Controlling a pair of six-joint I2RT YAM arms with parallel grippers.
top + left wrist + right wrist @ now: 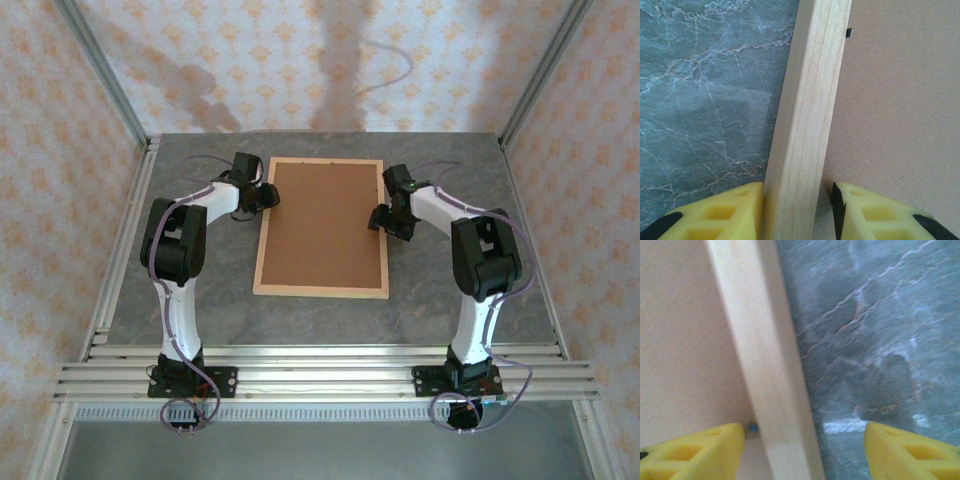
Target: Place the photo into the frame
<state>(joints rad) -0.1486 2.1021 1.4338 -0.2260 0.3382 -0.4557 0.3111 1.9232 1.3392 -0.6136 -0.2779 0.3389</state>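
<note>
frame: large rectangular picture frame of light natural wood (320,291), flat in the middle of the grey marbled table (200,310), long side running away from the bases
backing: brown fibreboard backing board (322,225) sits inside the frame, back side up
photo: cannot tell if it lies under the board
risk 1: the right jaws stand wide. If they close from here, the outer finger gets to the rail late and the inner one may shove the frame sideways
risk 2: the two holds are staggered along the rails, so a lift could twist or tip the frame and the board could drop out
risk 3: an inner finger pressing down could jam the board
left gripper (266,194): on the left rail near the far corner, jaws narrow astride it. Outer yellow finger (735,210) touches the wood, inner one just beside it; cannot tell if it is clamped
right gripper (381,218): on the right rail, nearer than the left. Jaws wide astride the rail, outer finger (910,450) well off the wood, nothing held
arm pose: both arms reach forward with elbows raised, wrists turned in toward the frame, grippers pointing down
</note>
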